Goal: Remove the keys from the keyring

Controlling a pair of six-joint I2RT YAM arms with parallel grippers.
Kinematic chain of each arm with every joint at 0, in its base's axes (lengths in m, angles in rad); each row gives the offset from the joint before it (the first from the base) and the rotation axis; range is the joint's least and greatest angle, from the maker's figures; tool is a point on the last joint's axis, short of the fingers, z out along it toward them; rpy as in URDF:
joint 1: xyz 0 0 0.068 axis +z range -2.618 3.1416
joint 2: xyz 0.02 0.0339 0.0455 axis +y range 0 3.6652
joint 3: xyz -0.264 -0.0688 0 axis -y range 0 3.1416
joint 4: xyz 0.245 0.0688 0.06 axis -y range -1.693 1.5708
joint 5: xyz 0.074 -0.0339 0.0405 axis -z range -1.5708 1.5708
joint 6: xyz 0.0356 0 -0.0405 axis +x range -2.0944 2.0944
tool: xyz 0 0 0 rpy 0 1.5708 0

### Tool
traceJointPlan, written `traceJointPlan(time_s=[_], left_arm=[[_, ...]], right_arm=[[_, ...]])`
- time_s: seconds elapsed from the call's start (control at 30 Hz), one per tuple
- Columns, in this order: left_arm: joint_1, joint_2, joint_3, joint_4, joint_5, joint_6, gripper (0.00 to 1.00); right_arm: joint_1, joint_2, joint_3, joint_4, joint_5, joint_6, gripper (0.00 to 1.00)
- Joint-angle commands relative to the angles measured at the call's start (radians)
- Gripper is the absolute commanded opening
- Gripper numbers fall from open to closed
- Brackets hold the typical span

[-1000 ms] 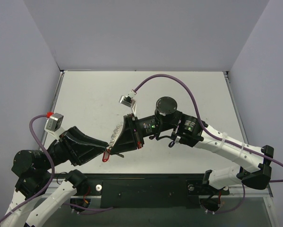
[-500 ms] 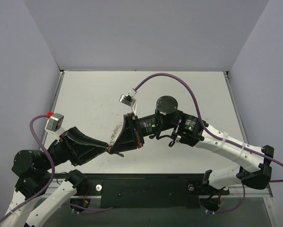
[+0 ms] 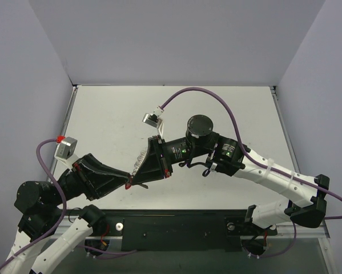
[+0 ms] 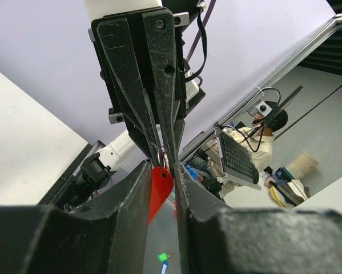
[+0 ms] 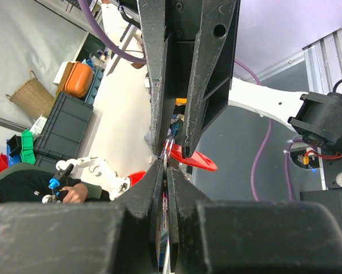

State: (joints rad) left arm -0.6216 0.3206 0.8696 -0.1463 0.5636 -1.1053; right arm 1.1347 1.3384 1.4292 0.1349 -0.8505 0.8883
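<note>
The two grippers meet tip to tip above the table's front left. My right gripper [image 3: 137, 178] is shut on the thin metal keyring [image 5: 169, 149], which also shows in the left wrist view [image 4: 162, 154]. A bright red key tag hangs from the ring; it also shows in the right wrist view [image 5: 198, 161] and as a red speck from above [image 3: 128, 185]. My left gripper [image 3: 129, 179] has its fingers [image 4: 137, 188] a narrow gap apart right at the ring. The red tag shows in that gap, and I cannot see it clamped.
The white table [image 3: 233, 108] is walled by grey panels at the back and sides. The black base rail [image 3: 176, 225] runs along the front edge. Purple cables [image 3: 216, 100] arc over the right arm.
The red tag hung plainly below the joined fingertips a second ago and is now mostly hidden between them. The right arm has shifted slightly left.
</note>
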Motion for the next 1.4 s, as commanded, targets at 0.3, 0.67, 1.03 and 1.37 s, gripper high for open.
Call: traceJointPlan(time_s=[0.3, 0.67, 1.03, 1.37], left_arm=[[0.006, -0.009, 0.009, 0.024, 0.028, 0.002, 0.00], [0.010, 0.017, 0.078, -0.145, 0.111, 0.113, 0.00], [0.028, 0.035, 0.114, -0.211, 0.160, 0.167, 0.00], [0.057, 0.035, 0.121, -0.211, 0.188, 0.163, 0.00]], right_arm=[[0.002, -0.005, 0.039, 0.039, -0.005, -0.014, 0.00], [-0.001, -0.028, 0.014, -0.032, 0.008, -0.034, 0.00], [-0.001, -0.024, 0.027, -0.050, 0.019, -0.040, 0.00], [0.002, -0.013, 0.033, -0.047, 0.028, -0.037, 0.00]])
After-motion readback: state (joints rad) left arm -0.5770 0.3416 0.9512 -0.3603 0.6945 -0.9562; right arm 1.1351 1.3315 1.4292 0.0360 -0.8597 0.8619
